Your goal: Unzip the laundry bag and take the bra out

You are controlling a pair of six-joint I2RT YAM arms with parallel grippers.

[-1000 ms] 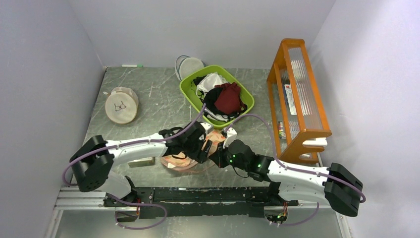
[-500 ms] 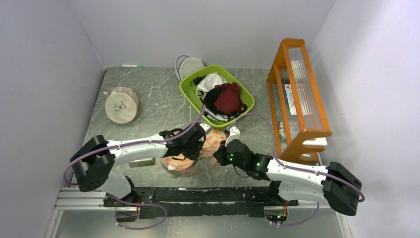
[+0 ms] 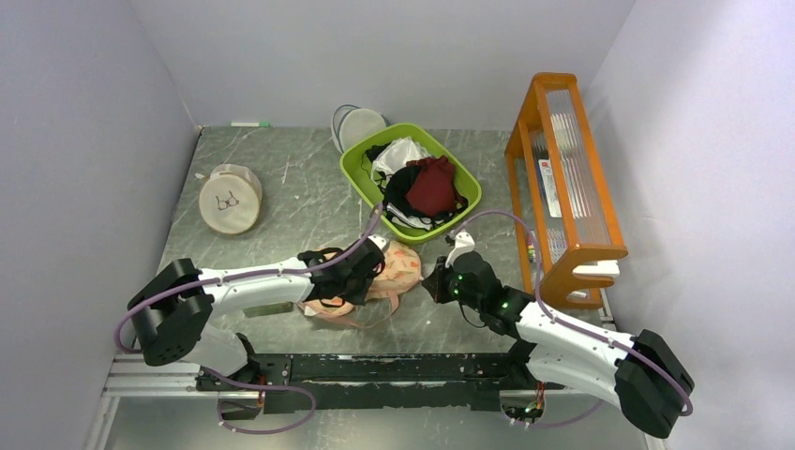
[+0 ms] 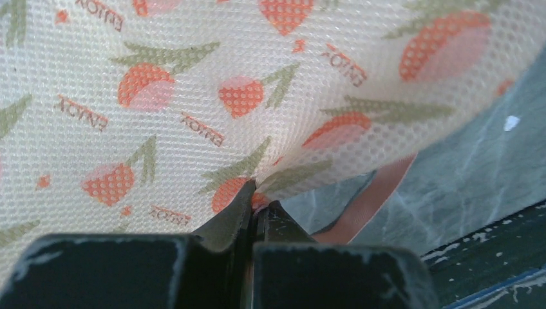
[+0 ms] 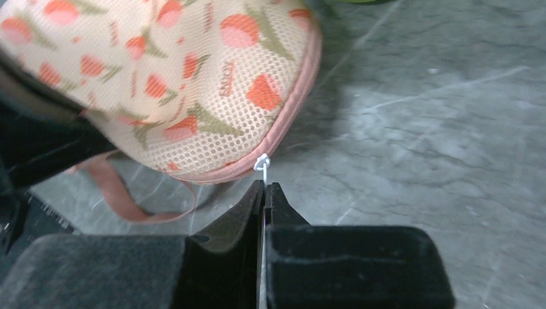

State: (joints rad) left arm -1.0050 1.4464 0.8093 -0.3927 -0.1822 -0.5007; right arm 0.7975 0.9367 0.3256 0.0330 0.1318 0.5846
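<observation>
I see one padded mesh laundry bag (image 3: 405,265) at centre; left gripper (image 4: 254,193) pinches its cloth, right gripper (image 5: 264,188) clamps the white zip pull (image 5: 261,163).

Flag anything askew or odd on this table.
The laundry bag sits tilted, its mesh puckered where the left claw pinches it, while the right claw grips its zipper pull. Nothing looks spilled or damaged.

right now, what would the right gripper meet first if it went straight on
The laundry bag, at its pink zip edge just beyond the white zip pull that the right gripper seems to pinch.
</observation>
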